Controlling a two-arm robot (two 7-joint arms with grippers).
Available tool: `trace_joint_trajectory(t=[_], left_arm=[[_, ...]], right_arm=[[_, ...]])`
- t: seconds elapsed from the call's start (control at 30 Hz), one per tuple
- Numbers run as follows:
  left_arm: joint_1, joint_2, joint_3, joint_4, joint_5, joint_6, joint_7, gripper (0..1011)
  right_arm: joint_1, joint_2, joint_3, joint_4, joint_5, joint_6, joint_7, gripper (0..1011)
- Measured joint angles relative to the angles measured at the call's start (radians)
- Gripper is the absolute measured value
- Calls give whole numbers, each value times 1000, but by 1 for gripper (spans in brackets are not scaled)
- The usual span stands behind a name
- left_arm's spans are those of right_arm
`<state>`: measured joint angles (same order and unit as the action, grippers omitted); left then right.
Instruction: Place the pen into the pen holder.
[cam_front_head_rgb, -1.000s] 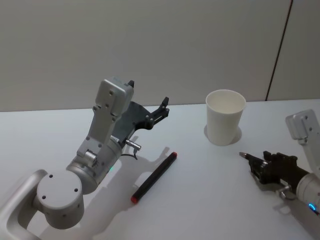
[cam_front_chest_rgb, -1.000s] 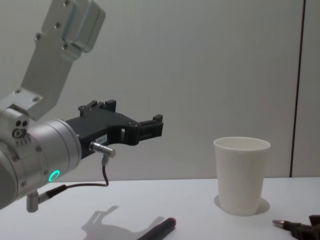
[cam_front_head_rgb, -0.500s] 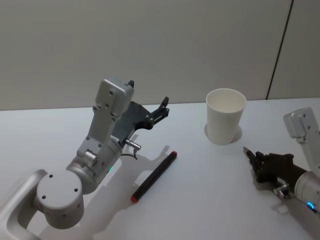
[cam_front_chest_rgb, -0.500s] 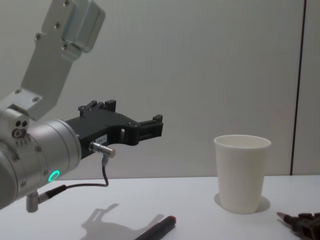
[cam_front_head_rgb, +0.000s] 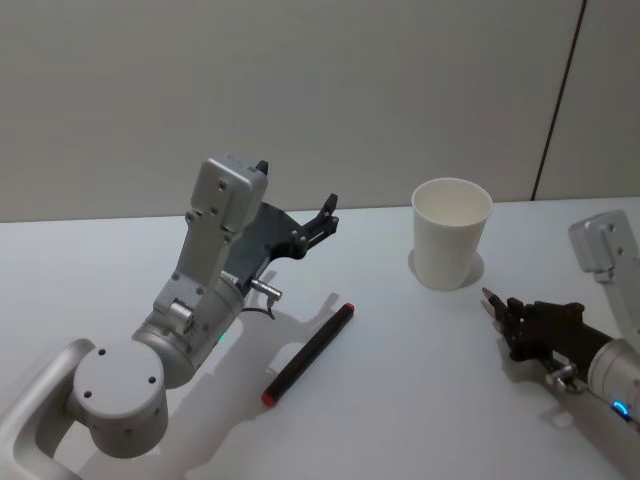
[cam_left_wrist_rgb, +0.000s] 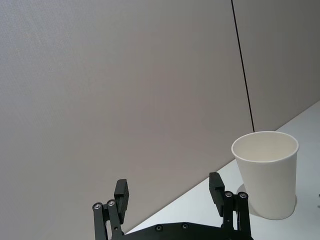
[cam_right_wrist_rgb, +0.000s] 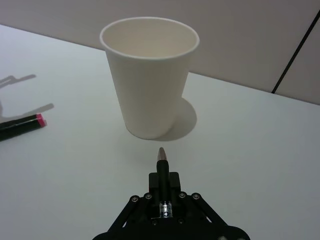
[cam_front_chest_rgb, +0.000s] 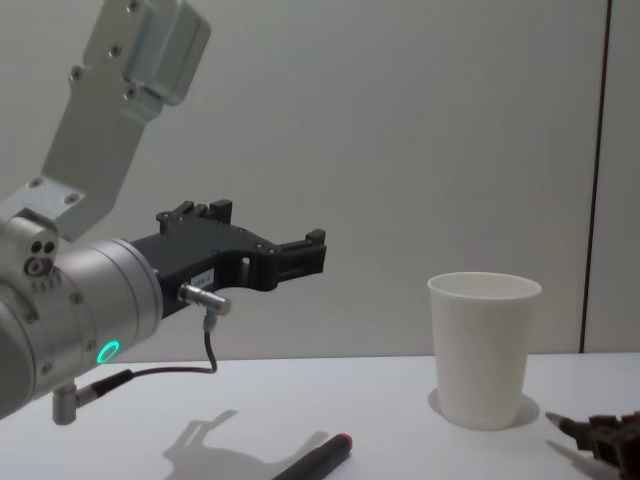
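Note:
The pen holder (cam_front_head_rgb: 450, 245) is a white paper cup standing upright on the table's far right (cam_right_wrist_rgb: 150, 80) (cam_front_chest_rgb: 483, 350). My right gripper (cam_front_head_rgb: 515, 322) is low over the table just in front of it, shut on a thin dark pen (cam_right_wrist_rgb: 161, 162). The pen's metal tip (cam_front_head_rgb: 488, 297) points toward the cup's base and stays short of it. A black marker with a red end (cam_front_head_rgb: 310, 352) lies flat on the table's middle. My left gripper (cam_front_head_rgb: 296, 188) hangs open in the air behind the marker, holding nothing (cam_left_wrist_rgb: 168, 186).
The white table (cam_front_head_rgb: 400, 400) runs back to a plain grey wall. My left arm's large grey body (cam_front_head_rgb: 190, 320) takes up the near left. Bare table lies between the marker and the cup.
My right gripper has risen a little with the pen, its tip shifting slightly toward the cup. The left arm, the marker and the cup have not moved.

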<state>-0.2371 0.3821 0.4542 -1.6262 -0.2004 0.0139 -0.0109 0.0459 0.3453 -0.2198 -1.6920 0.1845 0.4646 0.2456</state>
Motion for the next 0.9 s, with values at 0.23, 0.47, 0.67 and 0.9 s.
trace_joint_trajectory(t=[0.23,0.47,0.67,0.9], left_arm=[[0,0,0,0,0,0,0,1001],[0,0,0,0,0,0,0,1001],[0,0,0,0,0,0,0,1001],[0,0,0,0,0,0,0,1001]], right_arm=[[-9,4,9,-12,42,-65,17,107],[-17,9,23,-25,97,-155,38,107],[-17,11,34,-34,139,-226,50,107],[-2,6,47,-36,188,-318,62,107]])
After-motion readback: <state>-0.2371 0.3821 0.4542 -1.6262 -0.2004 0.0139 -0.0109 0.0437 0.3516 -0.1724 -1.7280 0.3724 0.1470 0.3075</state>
